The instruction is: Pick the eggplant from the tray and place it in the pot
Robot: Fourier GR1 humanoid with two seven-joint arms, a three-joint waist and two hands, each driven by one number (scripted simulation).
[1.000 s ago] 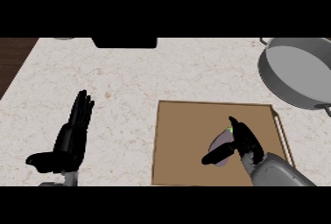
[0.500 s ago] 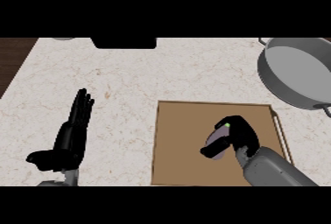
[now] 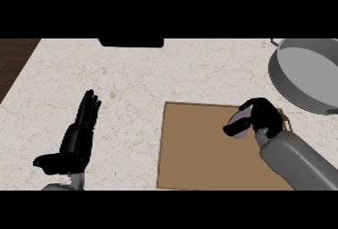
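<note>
Now the eggplant (image 3: 241, 125) is seen clasped in the right hand (image 3: 259, 117), whose fingers and thumb are curled round it so that only a pale purple part shows. A second ago that hand was laid lower on the tray (image 3: 198, 152) with its fingers straighter over the vegetable; since then the fingers have been closed and the hand has been carried up toward the tray's far right corner. The pick is therefore judged done or nearly so, though whether the eggplant is clear of the tray cannot be told. The pot (image 3: 307, 74) stands apart at the upper right of the worktop (image 3: 165, 71), and the carry to it remains. The left hand (image 3: 78, 136) is rested open at the left.
</note>
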